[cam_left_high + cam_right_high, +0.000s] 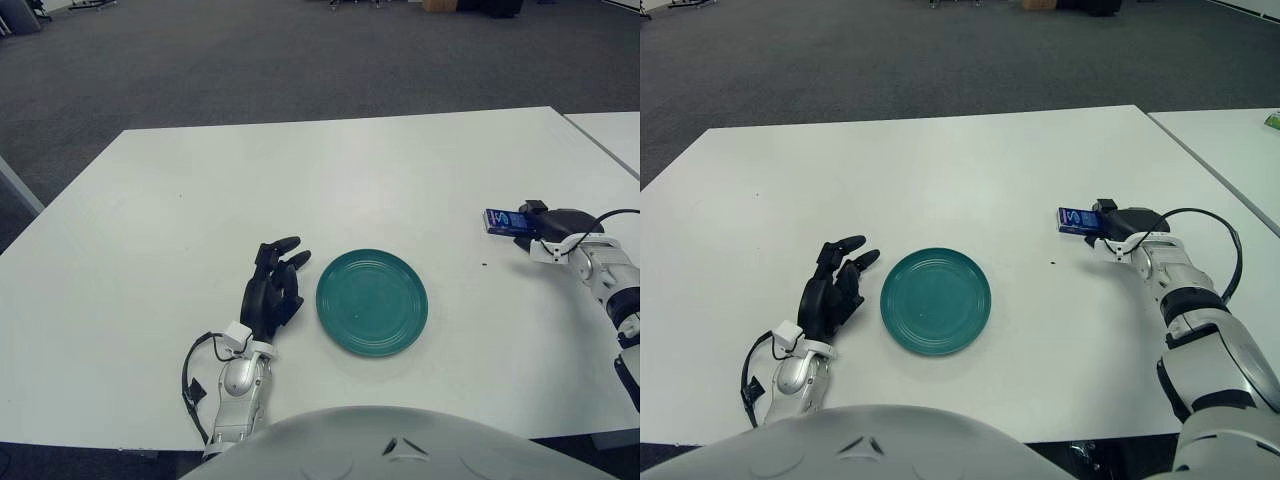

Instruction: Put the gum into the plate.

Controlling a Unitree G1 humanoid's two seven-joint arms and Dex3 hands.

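A blue gum pack (503, 221) is at the right side of the white table, between the still-open fingers of my right hand (535, 226). It also shows in the right eye view (1077, 219). The hand is right of the teal plate (372, 302), about a plate's width away, low over the table. The plate is empty and stands near the table's front middle. My left hand (272, 290) shows just left of the plate with its fingers relaxed, holding nothing.
The white table (300, 190) stretches far back and left. A second white table (610, 135) stands at the right, across a narrow gap. Grey carpet floor lies beyond.
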